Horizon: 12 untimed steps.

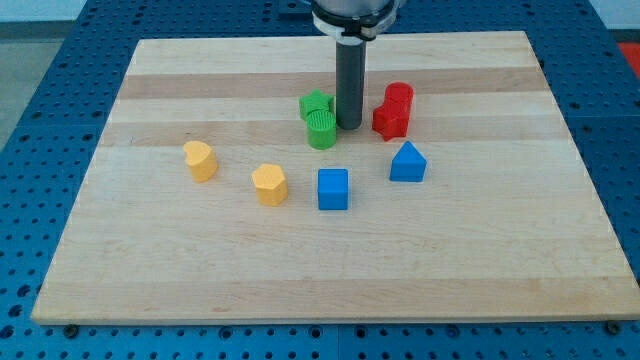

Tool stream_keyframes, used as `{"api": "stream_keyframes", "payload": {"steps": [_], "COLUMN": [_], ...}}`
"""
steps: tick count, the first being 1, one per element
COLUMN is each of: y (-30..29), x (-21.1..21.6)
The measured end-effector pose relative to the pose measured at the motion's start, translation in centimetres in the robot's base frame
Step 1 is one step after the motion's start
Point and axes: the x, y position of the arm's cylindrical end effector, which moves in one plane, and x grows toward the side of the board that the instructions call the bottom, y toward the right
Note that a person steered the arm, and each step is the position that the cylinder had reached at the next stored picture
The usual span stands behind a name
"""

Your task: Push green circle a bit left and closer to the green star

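The green circle sits near the board's middle top, touching the green star just above it. My tip is down on the board just to the right of the green circle, almost touching it, between the green blocks and the red blocks.
Two red blocks stand close to the right of my tip. A blue triangle-like block and a blue cube lie below. A yellow block and another yellow block lie at lower left. The wooden board rests on a blue pegboard.
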Motion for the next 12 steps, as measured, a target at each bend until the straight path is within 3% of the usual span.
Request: {"api": "stream_keyframes", "payload": {"steps": [5, 6, 9, 12], "y": [-1.6, 0.8, -2.1, -2.4], "x": [0.7, 1.1, 7.4, 4.3]}}
